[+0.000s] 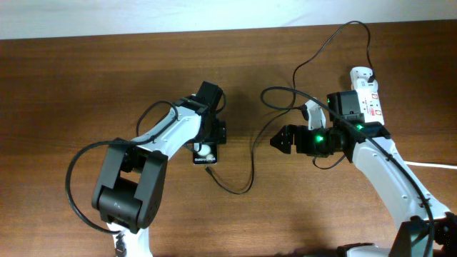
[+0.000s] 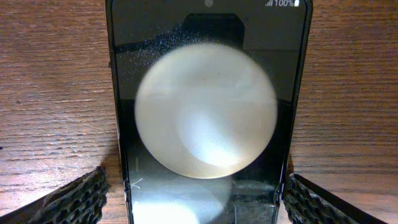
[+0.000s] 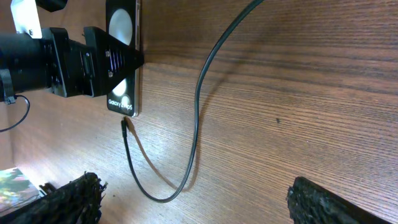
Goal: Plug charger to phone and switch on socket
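The phone point(image 1: 205, 152) lies flat on the wooden table, and its face fills the left wrist view point(image 2: 205, 112). My left gripper point(image 1: 209, 139) straddles its middle, with a finger at each side point(image 2: 193, 190); a strip of wood shows between the left finger and the phone's edge. The black charger point(image 1: 251, 171) runs from the white socket point(image 1: 369, 96) in loops to a connector tip lying just off the phone's near end point(image 3: 125, 124). My right gripper point(image 1: 278, 140) is open and empty, above the cable's loop point(image 3: 196, 202), to the right of the phone point(image 3: 122, 99).
The socket's thick white cord point(image 1: 437, 165) runs off the right edge. The table's far edge meets a white wall at the top. A small colourful object point(image 3: 12, 186) shows at the lower left of the right wrist view.
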`<action>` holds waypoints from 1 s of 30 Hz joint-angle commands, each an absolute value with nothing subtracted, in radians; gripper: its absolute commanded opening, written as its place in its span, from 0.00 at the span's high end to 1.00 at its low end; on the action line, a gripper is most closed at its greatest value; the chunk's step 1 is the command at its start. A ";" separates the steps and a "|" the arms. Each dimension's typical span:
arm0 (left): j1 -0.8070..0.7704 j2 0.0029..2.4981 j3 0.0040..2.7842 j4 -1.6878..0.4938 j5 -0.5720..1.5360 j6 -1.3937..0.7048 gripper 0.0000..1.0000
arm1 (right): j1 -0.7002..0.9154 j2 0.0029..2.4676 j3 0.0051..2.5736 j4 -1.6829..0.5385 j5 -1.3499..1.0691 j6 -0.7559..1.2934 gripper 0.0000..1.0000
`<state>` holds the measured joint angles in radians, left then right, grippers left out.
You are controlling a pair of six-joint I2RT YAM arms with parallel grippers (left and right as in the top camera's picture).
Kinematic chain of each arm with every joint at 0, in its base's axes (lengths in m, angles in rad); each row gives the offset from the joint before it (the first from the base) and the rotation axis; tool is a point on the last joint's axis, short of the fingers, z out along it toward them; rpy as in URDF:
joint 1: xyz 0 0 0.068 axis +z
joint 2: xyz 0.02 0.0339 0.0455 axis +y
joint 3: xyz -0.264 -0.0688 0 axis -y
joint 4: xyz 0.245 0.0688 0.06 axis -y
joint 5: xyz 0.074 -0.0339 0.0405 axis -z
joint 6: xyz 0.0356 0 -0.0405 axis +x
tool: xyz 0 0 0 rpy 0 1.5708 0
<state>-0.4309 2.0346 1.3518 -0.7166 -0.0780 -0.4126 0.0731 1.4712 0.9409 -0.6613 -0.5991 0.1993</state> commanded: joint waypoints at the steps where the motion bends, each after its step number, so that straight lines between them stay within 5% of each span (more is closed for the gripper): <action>1: -0.422 2.053 1.320 -0.727 -0.066 -0.415 0.06 | 0.078 1.477 0.955 -0.659 -0.589 0.196 0.01; 30: -0.422 2.066 1.309 -0.706 -0.078 -0.415 0.01 | 0.078 1.477 0.955 -0.659 -0.589 0.196 0.01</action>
